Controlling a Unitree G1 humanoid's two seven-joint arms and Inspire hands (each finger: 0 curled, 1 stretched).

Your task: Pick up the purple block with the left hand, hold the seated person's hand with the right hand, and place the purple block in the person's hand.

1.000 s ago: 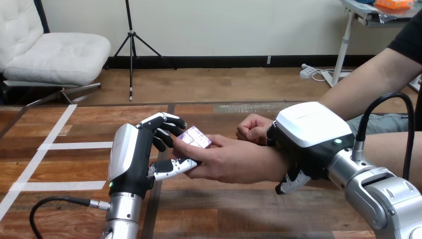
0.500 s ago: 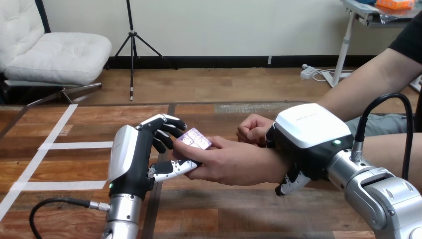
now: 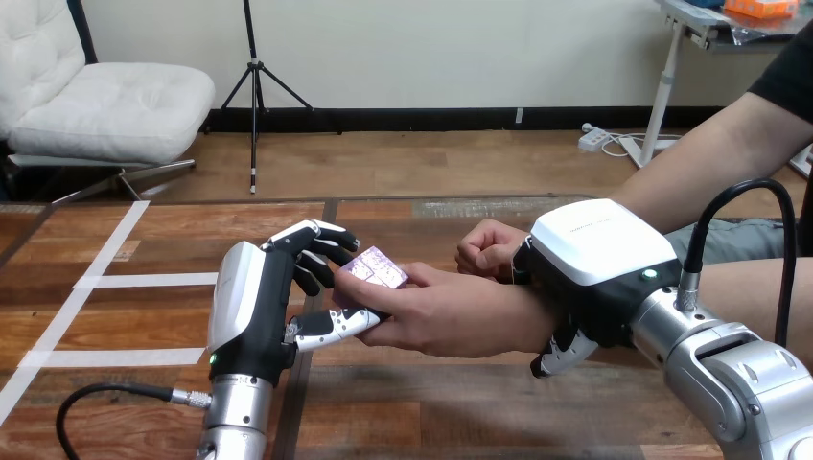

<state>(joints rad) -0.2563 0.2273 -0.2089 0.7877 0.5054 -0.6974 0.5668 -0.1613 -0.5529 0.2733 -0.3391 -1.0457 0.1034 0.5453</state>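
Almost nothing has moved in the last second: the right hand (image 3: 599,254) has sunk a trace with the wrist it holds, and the left hand (image 3: 251,307), the purple block (image 3: 376,265) and the person's near hand (image 3: 436,309) sit as they did.

That right hand wraps the person's wrist from above, its white back on top and its fingers (image 3: 559,356) curling out underneath, so it has a closed hold on the wrist. The near hand lies palm up over the table (image 3: 134,393), reaching toward the robot's left side. The block rests on the outstretched fingers of that hand, tilted a little, with its pale top face up. The left hand stands just beside the block at its left edge, part of it tucked under the person's fingertips. Whether it still grips the block or merely touches it, I cannot tell. The person's far hand (image 3: 487,247) is a loose fist behind the wrist, apart from the block.

The block looks small, stiff and light, likely with a smooth, slightly slick top, so it should neither bend nor weigh on the palm. Its cube-like shape suggests a pinch across two opposite side edges, not the top face. It probably slides easily on a tilted palm, so the release seems to call for a slow, level withdrawal.
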